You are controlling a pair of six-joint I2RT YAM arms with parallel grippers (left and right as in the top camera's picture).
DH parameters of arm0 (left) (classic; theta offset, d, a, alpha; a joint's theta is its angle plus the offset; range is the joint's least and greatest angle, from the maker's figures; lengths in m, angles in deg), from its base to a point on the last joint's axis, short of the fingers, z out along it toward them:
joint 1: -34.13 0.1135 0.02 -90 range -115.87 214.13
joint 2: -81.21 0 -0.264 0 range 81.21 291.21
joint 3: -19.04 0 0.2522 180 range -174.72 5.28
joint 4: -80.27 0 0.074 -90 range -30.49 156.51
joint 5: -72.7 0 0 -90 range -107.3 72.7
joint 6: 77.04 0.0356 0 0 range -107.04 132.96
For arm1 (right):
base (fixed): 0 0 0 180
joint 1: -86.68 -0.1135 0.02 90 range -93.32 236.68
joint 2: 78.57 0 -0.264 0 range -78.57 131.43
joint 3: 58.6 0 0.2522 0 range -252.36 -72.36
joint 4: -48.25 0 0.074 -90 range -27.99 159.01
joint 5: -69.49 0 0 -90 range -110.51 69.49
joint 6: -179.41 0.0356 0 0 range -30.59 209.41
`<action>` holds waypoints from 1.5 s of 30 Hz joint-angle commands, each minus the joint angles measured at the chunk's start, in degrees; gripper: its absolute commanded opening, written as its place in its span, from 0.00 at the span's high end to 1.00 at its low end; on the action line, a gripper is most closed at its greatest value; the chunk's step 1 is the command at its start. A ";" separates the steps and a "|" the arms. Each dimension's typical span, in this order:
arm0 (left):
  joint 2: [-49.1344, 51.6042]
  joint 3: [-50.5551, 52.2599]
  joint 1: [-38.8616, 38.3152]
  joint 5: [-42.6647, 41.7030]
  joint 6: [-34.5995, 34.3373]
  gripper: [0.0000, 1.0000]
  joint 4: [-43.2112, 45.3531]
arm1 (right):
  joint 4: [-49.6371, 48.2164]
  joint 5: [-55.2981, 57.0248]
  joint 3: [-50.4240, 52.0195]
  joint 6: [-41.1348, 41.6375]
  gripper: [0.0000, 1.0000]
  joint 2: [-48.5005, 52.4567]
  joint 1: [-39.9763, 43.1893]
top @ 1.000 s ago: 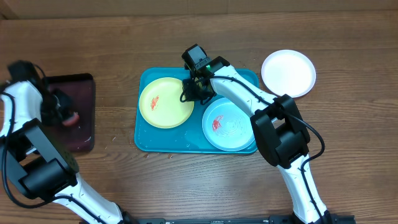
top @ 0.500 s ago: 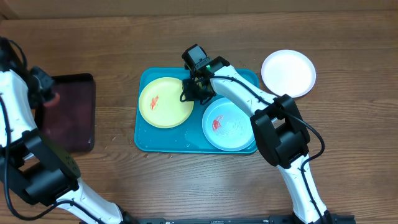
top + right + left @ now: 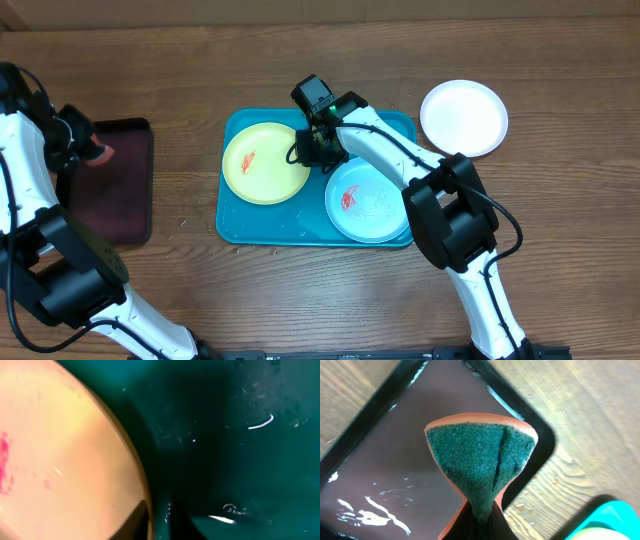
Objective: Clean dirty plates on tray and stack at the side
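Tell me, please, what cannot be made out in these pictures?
- The right gripper: in the overhead view its own wrist covers the fingers. In the right wrist view they are dark, blurred and cut off by the bottom edge, so any hold on the lime plate is unclear.
- The left gripper: in the left wrist view the bottom edge cuts it off below the pinched sponge.
- The mint-blue plate: in the overhead view the right arm covers its right rim.

I see a turquoise tray [image 3: 233,224] carrying a yellow-green plate [image 3: 270,172] and a pale blue plate [image 3: 375,208], each smeared red. The white plate [image 3: 463,117] looks unmarked, I think. My sponge [image 3: 479,457] is orange, faced dark green, over a glossy maroon tray [image 3: 385,470].
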 commanded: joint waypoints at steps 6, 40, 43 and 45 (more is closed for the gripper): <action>-1.07 -0.92 -3.61 -1.57 8.87 0.96 -1.86 | 0.44 2.03 1.99 2.62 0.96 1.64 -0.33; -1.07 15.43 -35.30 -5.09 7.45 0.96 10.29 | 2.38 1.36 1.99 4.31 0.96 1.64 -0.46; -1.07 17.66 -36.44 -5.03 4.94 0.96 12.76 | 2.03 1.38 1.99 4.28 0.96 1.64 -0.46; -1.07 19.15 -36.92 -4.87 3.04 0.96 13.99 | 1.81 1.38 1.99 4.26 0.96 1.64 -0.46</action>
